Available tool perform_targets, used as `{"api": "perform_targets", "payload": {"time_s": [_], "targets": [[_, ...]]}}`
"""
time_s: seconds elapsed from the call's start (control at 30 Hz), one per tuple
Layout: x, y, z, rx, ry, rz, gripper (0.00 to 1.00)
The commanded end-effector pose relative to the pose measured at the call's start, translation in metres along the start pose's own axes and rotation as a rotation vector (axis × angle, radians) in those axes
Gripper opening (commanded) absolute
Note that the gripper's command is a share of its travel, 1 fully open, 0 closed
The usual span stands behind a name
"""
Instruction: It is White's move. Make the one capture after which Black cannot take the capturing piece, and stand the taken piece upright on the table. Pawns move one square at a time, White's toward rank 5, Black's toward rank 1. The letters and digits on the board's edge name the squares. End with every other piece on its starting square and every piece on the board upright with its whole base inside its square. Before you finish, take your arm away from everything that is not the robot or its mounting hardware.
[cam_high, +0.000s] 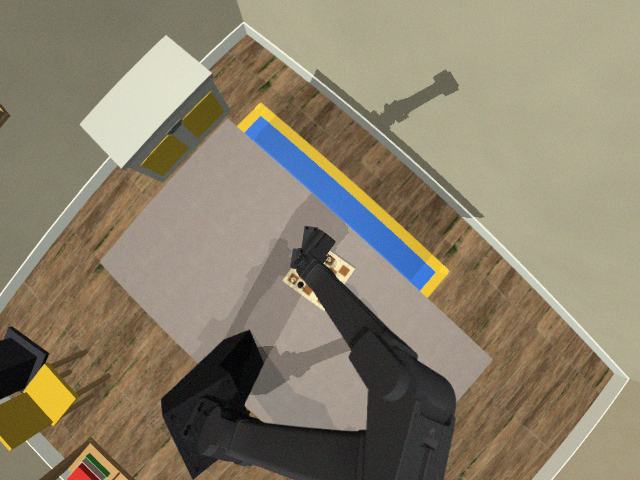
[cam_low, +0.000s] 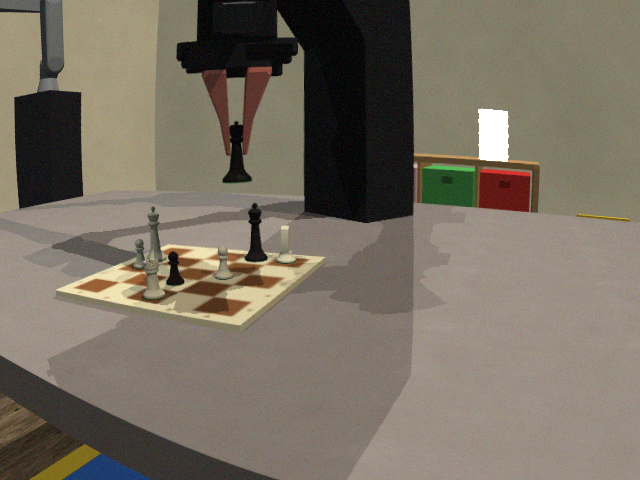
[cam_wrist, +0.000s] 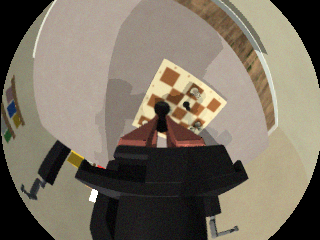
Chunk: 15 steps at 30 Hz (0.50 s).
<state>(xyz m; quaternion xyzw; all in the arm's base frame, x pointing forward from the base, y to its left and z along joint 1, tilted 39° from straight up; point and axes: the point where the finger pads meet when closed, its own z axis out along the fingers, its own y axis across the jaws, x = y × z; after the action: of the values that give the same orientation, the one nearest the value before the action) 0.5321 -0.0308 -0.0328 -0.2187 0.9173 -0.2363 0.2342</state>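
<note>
Black queen (cam_low: 236, 155) upright, clamped in gripper (cam_low: 235, 149).

A room in a home is shown, like a play room. A wood floor (cam_high: 522, 330) is seen under a big grey bench (cam_high: 206, 217). A blue and yellow mat (cam_high: 330, 191) lies beside it. A white cupboard (cam_high: 144, 98) and a shelf (cam_low: 475, 161) with green and red boxes are placed by the walls.
</note>
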Motion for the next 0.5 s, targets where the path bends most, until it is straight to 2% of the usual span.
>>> {"api": "perform_targets", "payload": {"time_s": [0.0, 0.03, 0.07, 0.1, 0.13, 0.17, 0.2, 0.23, 0.3, 0.4, 0.47], "targets": [[0.019, -0.041, -0.001, 0.023, -0.010, 0.122, 0.00], [0.033, -0.056, 0.001, 0.021, -0.008, 0.173, 0.00], [0.033, -0.056, 0.001, 0.021, -0.008, 0.173, 0.00], [0.049, -0.072, 0.002, 0.020, -0.006, 0.232, 0.00], [0.049, -0.072, 0.002, 0.020, -0.006, 0.232, 0.00], [0.068, -0.089, 0.003, 0.019, -0.005, 0.297, 0.00], [0.068, -0.089, 0.003, 0.019, -0.005, 0.297, 0.00], [0.088, -0.106, 0.004, 0.020, -0.005, 0.362, 0.00], [0.088, -0.106, 0.004, 0.020, -0.005, 0.362, 0.00], [0.141, -0.145, -0.001, 0.030, -0.011, 0.532, 0.00], [0.162, -0.159, -0.004, 0.037, -0.016, 0.598, 0.00]]}}
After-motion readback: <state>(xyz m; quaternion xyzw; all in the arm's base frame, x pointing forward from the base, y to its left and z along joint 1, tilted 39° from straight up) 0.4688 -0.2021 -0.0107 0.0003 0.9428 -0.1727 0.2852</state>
